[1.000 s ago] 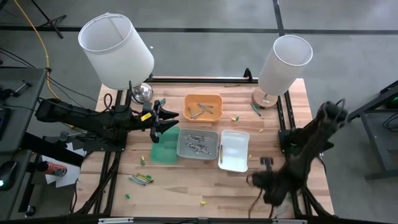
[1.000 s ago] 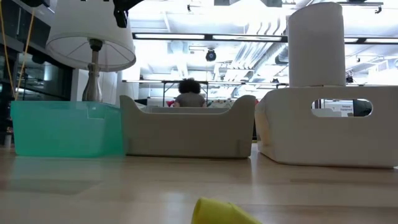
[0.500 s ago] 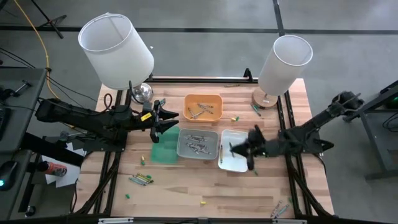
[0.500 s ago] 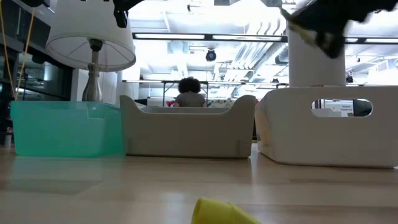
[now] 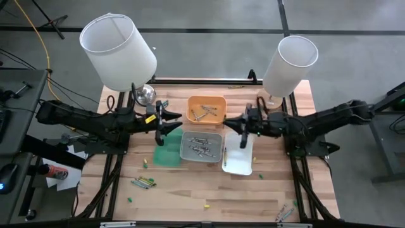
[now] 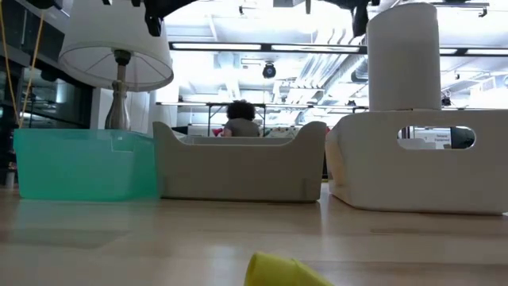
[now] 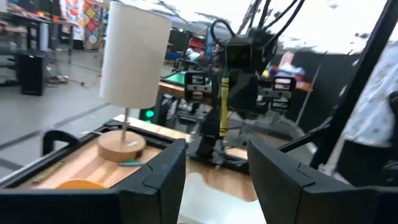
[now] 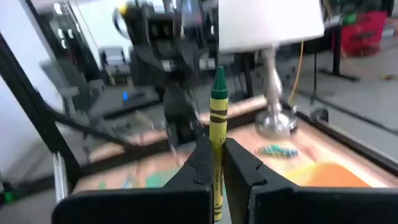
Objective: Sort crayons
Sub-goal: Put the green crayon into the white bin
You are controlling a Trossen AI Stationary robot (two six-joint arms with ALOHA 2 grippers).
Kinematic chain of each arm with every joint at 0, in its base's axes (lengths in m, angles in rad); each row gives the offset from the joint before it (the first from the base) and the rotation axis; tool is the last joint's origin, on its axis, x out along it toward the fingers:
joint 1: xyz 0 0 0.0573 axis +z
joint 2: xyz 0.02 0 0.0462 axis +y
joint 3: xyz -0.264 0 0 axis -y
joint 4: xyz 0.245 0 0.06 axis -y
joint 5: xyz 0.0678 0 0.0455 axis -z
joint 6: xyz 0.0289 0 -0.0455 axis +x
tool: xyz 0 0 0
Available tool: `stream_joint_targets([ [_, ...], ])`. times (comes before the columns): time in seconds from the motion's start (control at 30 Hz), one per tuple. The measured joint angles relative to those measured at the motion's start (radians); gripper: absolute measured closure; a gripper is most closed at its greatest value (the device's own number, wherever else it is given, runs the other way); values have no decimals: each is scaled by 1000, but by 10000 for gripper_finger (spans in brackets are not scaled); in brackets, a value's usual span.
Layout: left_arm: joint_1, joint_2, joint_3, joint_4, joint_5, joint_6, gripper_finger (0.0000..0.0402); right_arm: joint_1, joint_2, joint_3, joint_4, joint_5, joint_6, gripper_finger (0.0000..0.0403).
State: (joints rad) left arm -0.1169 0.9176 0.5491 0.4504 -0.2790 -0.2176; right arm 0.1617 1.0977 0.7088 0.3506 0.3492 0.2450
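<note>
— Pincer on the right arm (image 5: 243,123) first: what has it got?

— Its two fingers (image 8: 239,163) are closed tight on a green crayon (image 8: 217,118) with a yellow-and-black wrap. In its own wrist view the stick stands upright between them, tip up. From above, that pincer hangs between the orange tray (image 5: 206,109) and the white tray (image 5: 239,163), over the white tray's far end.

— And the other crayons?

— Several lie in the orange tray, a heap in the grey tray (image 5: 201,145), and one thin stick (image 5: 224,155) lies in the white tray, along its left edge. Loose ones are scattered on the tabletop (image 5: 177,190): a small bunch (image 5: 143,182) near the front left, a yellow piece (image 5: 205,206) at the front edge, a green bit (image 5: 130,199) near it, and a few beside the right lamp's base (image 5: 271,101).

— The left pincer (image 5: 169,120)?

— Partly open and holding nothing, above the far end of the green tray (image 5: 168,155), facing the right one across the trays. Its wrist view shows the held crayon straight ahead between its own fingers (image 7: 155,180).

— Anything else around?

— Two lamps with white shades, the left one (image 5: 118,50) on a shiny metal base. In the low view a person (image 6: 240,119) sits far behind the trays.
</note>
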Motion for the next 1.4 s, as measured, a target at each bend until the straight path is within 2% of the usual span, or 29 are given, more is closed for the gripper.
stream_joint_targets([
  [0.1, 0, 0, 0, -29, -5, 18, 241, -39, 30, 40, -72, -87, -16, 402],
  [0.2, 0, 0, 0, -48, -5, 18, 241, -51, 59, 66, -72, -149, -73, 402],
  [0.43, 0, 0, 0, -44, -5, 12, 241, -51, 76, 96, -70, -159, -119, 402],
  [0.83, 0, 0, 0, -72, -5, 12, 241, -50, 76, 96, -93, -159, -7, 402],
  [0.97, 0, 0, 0, -72, -5, 12, 241, -36, 76, 96, -152, -158, 83, 402],
  [1.1, 0, 0, 0, -101, -5, 12, 241, -1, 76, 96, -310, -139, 220, 402],
  [1.23, 0, 0, 0, -137, -5, 12, 241, 52, 76, 96, -531, -74, 455, 402],
  [1.4, 0, 0, 0, -162, -5, 12, 241, 141, 76, 96, -779, 57, 828, 402],
])
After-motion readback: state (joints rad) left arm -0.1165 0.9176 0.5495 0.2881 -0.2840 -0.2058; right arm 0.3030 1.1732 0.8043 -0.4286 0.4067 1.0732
